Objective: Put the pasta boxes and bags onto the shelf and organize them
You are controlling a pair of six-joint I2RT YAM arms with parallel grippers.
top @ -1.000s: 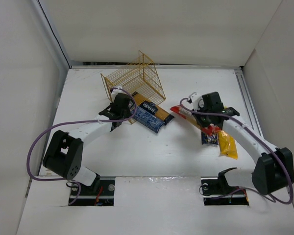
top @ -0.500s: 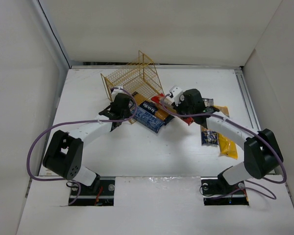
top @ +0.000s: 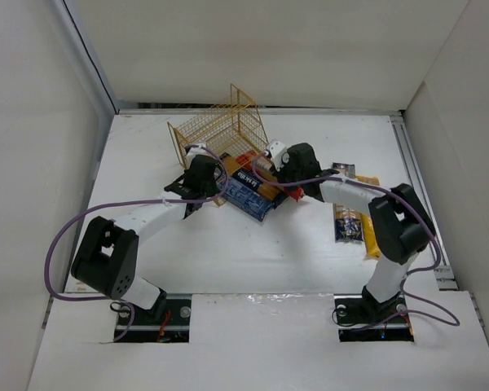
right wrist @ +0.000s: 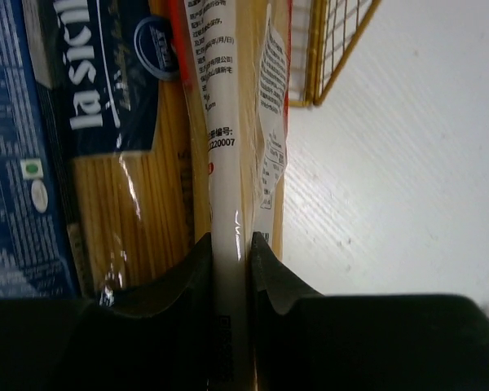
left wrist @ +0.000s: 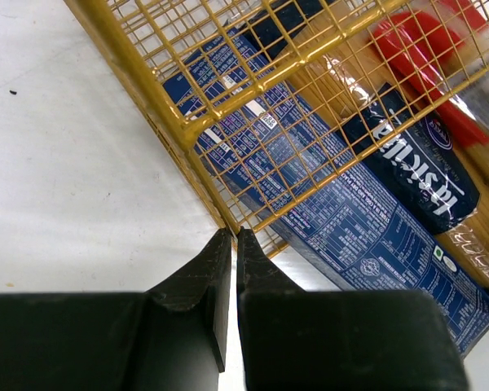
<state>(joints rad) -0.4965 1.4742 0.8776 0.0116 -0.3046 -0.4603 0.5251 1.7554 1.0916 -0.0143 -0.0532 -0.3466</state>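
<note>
Gold-yellow wire of the shelf point(top: 226, 132) stands near the far edge of the desk point(top: 228, 261), a little left of the middle, and it leans to one side. The main change is on the right side. 1 second ago the right gripper point(right wrist: 230, 241) was over the right half of the desk, carrying the red-ended bag point(right wrist: 233, 114); now it has come across to the open front of the shelf. Its fingers are clamped on the pale seam along the bag, so the bag is held and not yet released.

Beside this bag lie the dark-blue box point(top: 246, 196) and a dark-label spaghetti bag point(right wrist: 122, 191), both partly inside the shelf and partly out toward the middle of the desk. The red-ended bag is almost parallel to them, its far end reaching to the shelf opening.

The left gripper point(left wrist: 231, 238) has not moved in this time. Its fingers are pressed almost together at the lower corner wire of the shelf, and I judge that they pinch this wire to keep the shelf steady.

For the task this means a 3rd pack is arriving, and it has to be pushed in and let go. At least 2 packs, the brown-black pack point(top: 348, 222) and the yellow bag point(top: 380, 242), wait near the right edge.
</note>
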